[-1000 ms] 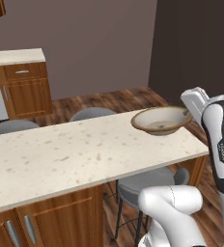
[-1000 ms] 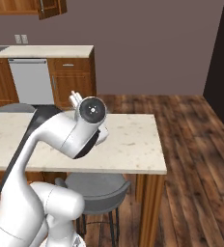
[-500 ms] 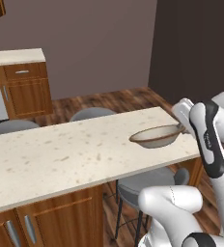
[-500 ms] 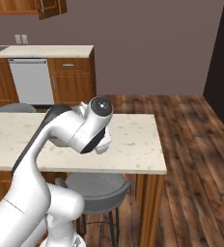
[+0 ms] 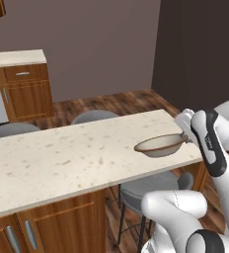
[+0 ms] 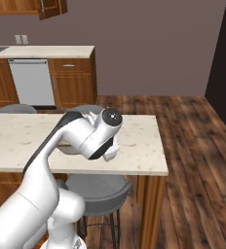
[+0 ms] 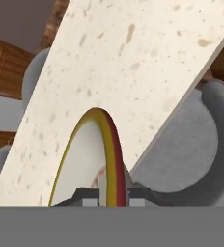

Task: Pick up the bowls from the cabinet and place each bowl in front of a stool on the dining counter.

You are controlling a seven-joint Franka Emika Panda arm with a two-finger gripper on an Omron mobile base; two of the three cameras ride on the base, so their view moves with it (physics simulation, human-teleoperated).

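Pincer (image 7: 105,198) clamped on rim of cream bowl (image 5: 159,145), bowl low over surface (image 5: 62,163) near its end, above a stool (image 5: 151,188), prob. being set down for that seat.

The bowl (image 5: 160,145) is held low over the dining counter (image 5: 62,160) near its right end, above a stool (image 5: 148,188).

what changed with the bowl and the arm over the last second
The gripper, jaws shut on the rim of the wide shallow cream bowl, carried it down from above the far end of the beige speckled dining counter to the stone top, near the end by a round grey padded stool. Whether it touches I cannot tell. The grip, counter and stools stayed as they were.
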